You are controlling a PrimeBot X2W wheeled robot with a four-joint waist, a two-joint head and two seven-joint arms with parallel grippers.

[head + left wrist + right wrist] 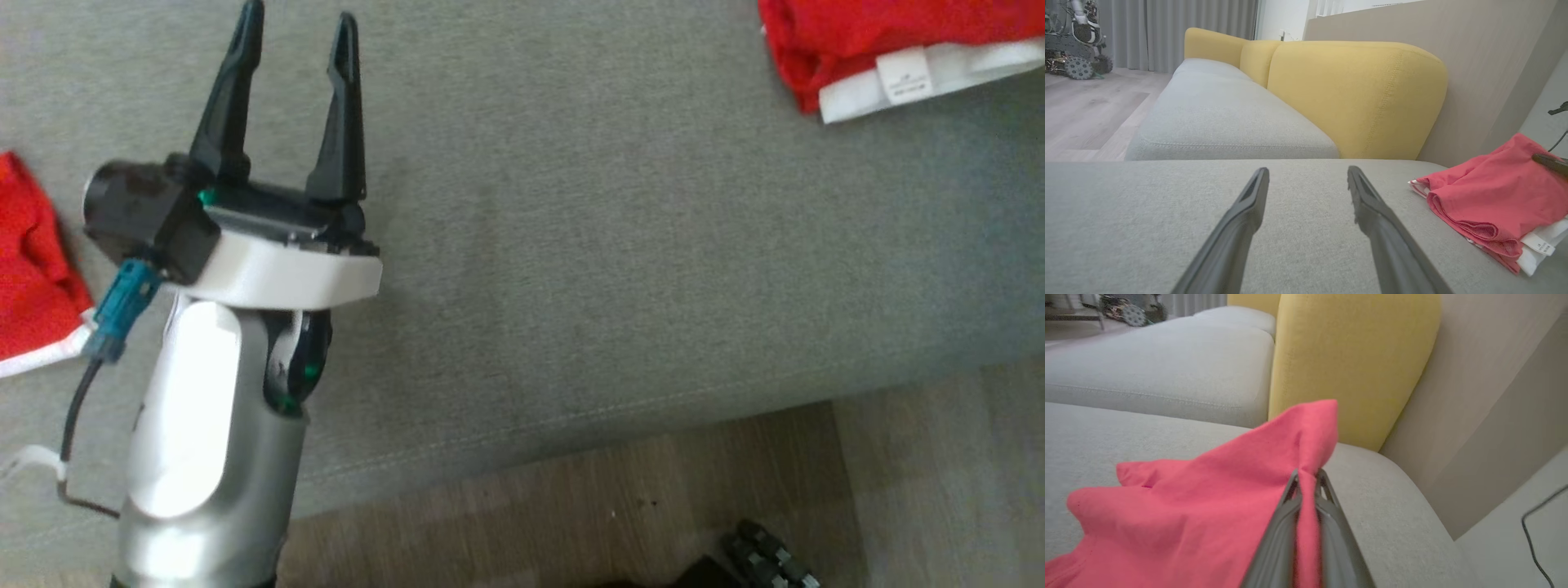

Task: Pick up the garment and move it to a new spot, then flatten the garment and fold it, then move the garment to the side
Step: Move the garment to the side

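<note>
The garment [849,33] is a red piece with a white hem and a label, folded over at the far right of the grey seat cushion [612,245]. In the right wrist view my right gripper [1307,473] is shut on a raised fold of the garment [1208,506], lifting it into a peak. One of its dark fingers [1551,161] shows at the garment's [1494,192] top in the left wrist view. My left gripper [300,16] hovers open over bare cushion, well left of the garment, with nothing between its fingers [1307,170].
Another red cloth with a white edge [28,261] lies at the cushion's left edge. A yellow backrest [1355,98] rises behind the seat, beside a beige wall. The wooden floor [571,506] runs along the cushion's front edge. A wheeled machine [1077,36] stands far off.
</note>
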